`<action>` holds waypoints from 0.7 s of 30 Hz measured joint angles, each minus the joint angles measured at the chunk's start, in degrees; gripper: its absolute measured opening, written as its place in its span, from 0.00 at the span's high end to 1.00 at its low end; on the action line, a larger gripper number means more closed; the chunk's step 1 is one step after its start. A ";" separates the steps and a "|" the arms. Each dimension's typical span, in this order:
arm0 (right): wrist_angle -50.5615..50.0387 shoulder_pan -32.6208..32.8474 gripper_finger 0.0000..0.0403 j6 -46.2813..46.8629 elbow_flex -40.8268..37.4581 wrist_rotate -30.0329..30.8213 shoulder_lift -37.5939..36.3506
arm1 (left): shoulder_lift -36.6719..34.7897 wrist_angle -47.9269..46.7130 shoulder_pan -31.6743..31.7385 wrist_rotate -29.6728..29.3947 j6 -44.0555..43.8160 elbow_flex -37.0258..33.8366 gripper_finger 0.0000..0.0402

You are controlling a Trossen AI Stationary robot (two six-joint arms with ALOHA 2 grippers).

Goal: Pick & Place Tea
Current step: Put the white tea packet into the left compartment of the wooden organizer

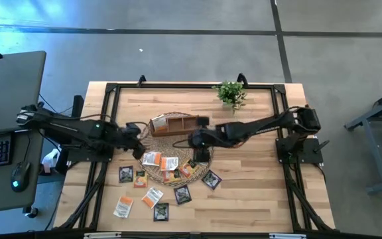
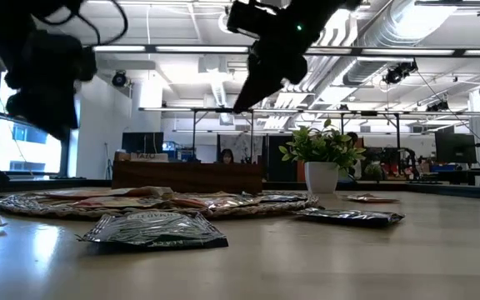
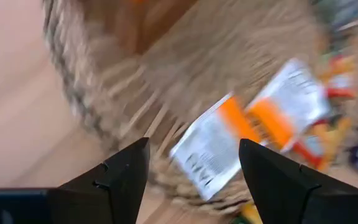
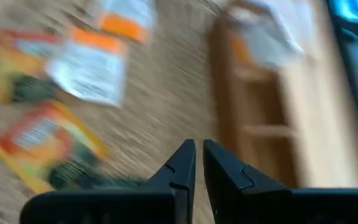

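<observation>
Where the tea packets [image 1: 161, 161] lie, some are heaped on the round woven mat [image 1: 152, 174] at the middle of the desk [image 1: 257, 192], orange, white-and-orange and dark ones overlapping, while several more are scattered on the bare wood off the mat's near edge, among them a dark packet [image 1: 125, 174] to the left, a white-and-orange one [image 1: 123, 207] nearer the front, and another dark one [image 1: 211, 179] to the right. From table height, a dark foil packet [image 2: 152, 229] lies flat in the foreground. On the back part of the mat stands the brown wooden divided tray [image 1: 172, 124], with something white in its left compartment. Over the right part of the mat hangs the right gripper [image 1: 202, 154], its fingers [image 4: 182, 163] nearly pressed together with only a thin slit between them and nothing held. At the mat's left edge hovers the left gripper [image 1: 138, 143], its fingers [image 3: 126, 171] spread wide and empty above a white-and-orange packet [image 3: 213, 149]. A small green potted plant [image 1: 231, 93] stands at the desk's far side, well apart from the mat. Beyond the desk, a person is faintly visible in the room behind.
</observation>
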 joint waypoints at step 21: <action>34.76 0.00 0.99 2.63 -17.60 -8.46 2.40 | 23.07 13.84 -4.98 6.96 -9.10 -0.47 0.44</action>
